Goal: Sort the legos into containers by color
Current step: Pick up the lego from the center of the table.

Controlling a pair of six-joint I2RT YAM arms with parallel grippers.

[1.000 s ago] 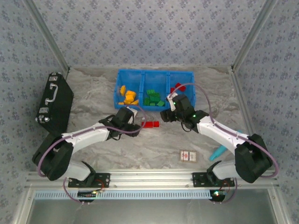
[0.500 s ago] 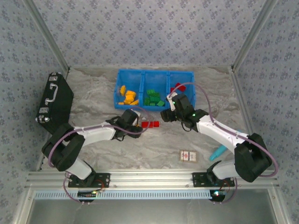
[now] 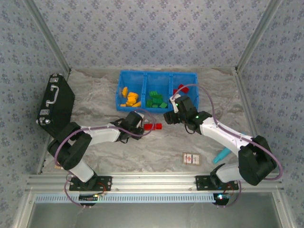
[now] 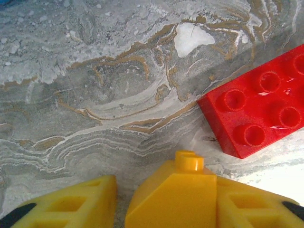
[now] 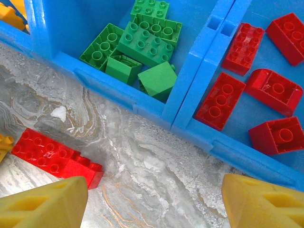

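Note:
My left gripper [image 4: 164,199] sits low on the marbled table and has closed in on a yellow lego [image 4: 176,187]. The right finger lies against it, and a thin sliver of table shows beside the left finger. Two joined red legos [image 4: 259,114] lie just to its right, and they are also seen from above [image 3: 153,126]. My right gripper [image 5: 156,204] hangs open in front of the blue bin [image 5: 190,99], nothing between its fingers. The containers hold yellow legos [image 3: 129,97] on the left, green legos [image 5: 142,45] in the middle and red legos [image 5: 256,85] on the right.
A black latched case [image 3: 56,102] lies at the far left. A red-and-white card box [image 3: 191,158] and a teal stick [image 3: 221,154] rest at the near right. Metal frame rails border the table on both sides.
The left arm lowered toward the table, and its jaws narrowed around the yellow lego. The right arm has not moved.

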